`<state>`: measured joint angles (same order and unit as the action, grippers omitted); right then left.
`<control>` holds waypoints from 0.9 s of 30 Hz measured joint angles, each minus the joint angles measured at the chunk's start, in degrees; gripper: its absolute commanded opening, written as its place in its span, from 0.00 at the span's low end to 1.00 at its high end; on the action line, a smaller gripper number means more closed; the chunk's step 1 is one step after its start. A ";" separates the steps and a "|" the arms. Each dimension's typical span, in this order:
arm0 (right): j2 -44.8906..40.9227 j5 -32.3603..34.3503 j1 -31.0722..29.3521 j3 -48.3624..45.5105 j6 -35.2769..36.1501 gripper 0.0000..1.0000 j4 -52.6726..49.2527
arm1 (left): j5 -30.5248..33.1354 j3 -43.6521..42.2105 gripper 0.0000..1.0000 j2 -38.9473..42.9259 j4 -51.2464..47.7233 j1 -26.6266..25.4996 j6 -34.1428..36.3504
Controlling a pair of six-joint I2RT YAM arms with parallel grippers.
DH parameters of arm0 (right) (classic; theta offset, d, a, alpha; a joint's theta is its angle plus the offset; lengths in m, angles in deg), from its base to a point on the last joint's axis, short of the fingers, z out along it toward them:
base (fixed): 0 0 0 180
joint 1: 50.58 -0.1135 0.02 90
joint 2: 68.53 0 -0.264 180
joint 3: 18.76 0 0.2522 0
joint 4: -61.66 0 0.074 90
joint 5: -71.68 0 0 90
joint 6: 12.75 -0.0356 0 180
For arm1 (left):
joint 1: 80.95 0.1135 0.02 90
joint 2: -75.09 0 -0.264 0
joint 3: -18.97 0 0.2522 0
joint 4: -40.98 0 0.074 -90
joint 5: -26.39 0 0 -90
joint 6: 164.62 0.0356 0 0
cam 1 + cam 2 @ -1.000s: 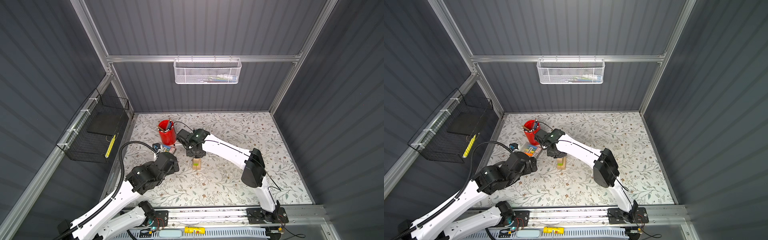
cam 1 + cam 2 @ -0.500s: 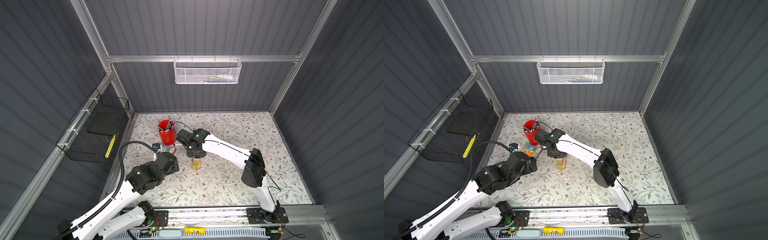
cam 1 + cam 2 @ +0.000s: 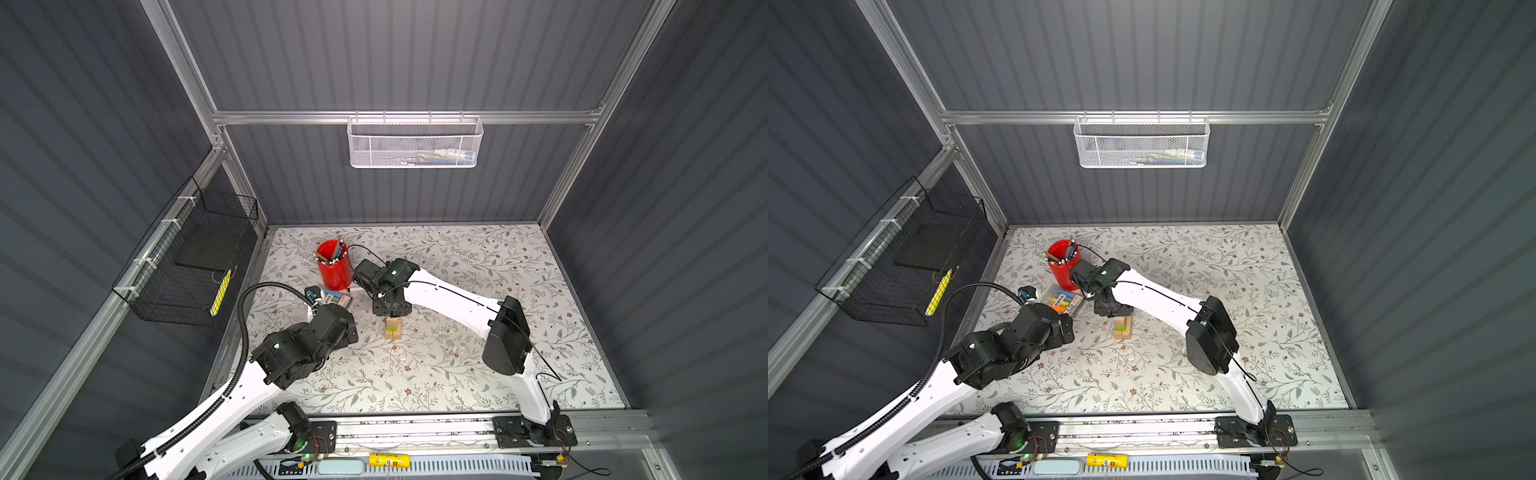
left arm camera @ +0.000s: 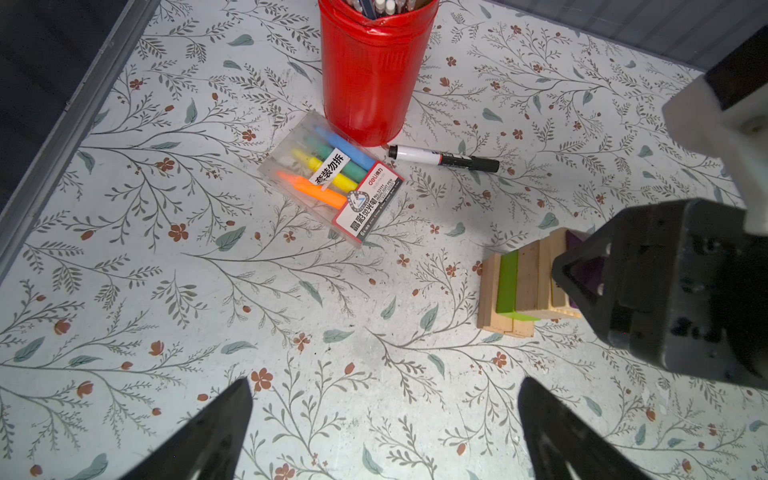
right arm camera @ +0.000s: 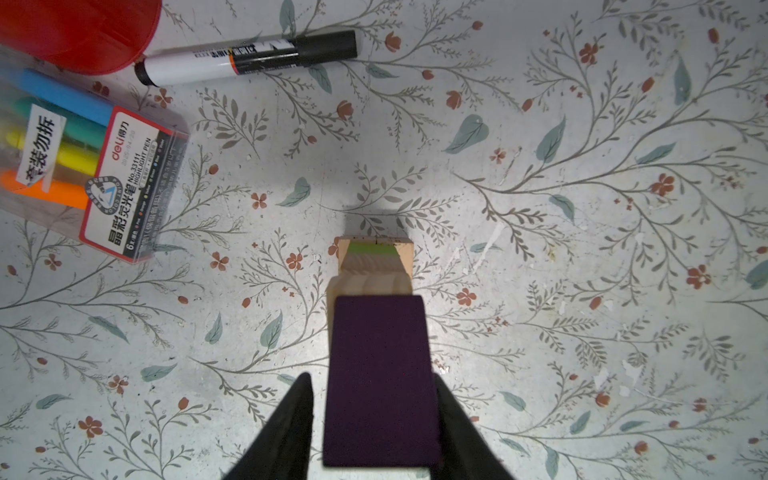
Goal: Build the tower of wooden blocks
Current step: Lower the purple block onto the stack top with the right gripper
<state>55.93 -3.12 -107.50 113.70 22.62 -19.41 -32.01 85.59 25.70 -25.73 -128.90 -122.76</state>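
The tower [image 3: 392,328] [image 3: 1122,327] stands mid-table, a narrow stack of pale wood blocks with a lime-green layer [image 4: 507,282]. A purple block [image 5: 380,374] lies on top of it. My right gripper [image 5: 372,376] [image 3: 390,309] hangs straight over the tower, open. Its fingers [image 5: 291,415] flank the purple block, with a thin strip of floor showing on one side. My left gripper [image 4: 385,380] [image 3: 334,322] is wide open and empty, high over the table to the left of the tower.
A red pen cup [image 3: 333,270] [image 4: 374,75] stands behind and left of the tower. A packet of highlighters [image 4: 332,178] [image 5: 83,158] and a black-and-white marker [image 4: 442,158] [image 5: 249,56] lie at its foot.
The right gripper's jaws have spread a little apart from the purple block. Both arms have hardly moved.
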 measured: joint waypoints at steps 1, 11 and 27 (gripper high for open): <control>0.00 -0.02 0.04 -0.07 0.02 0.43 0.04 | 0.00 0.00 1.00 0.00 0.00 0.00 0.00; 0.00 -0.44 0.55 -0.63 0.17 0.38 0.61 | 0.00 0.00 1.00 0.00 0.00 0.00 0.00; 0.00 -0.85 0.55 -0.74 0.90 0.48 1.25 | 0.00 0.00 1.00 -0.02 0.00 0.00 0.00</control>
<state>55.93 -3.97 -106.96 112.95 23.52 -18.16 -32.01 85.59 25.68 -25.73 -128.90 -122.76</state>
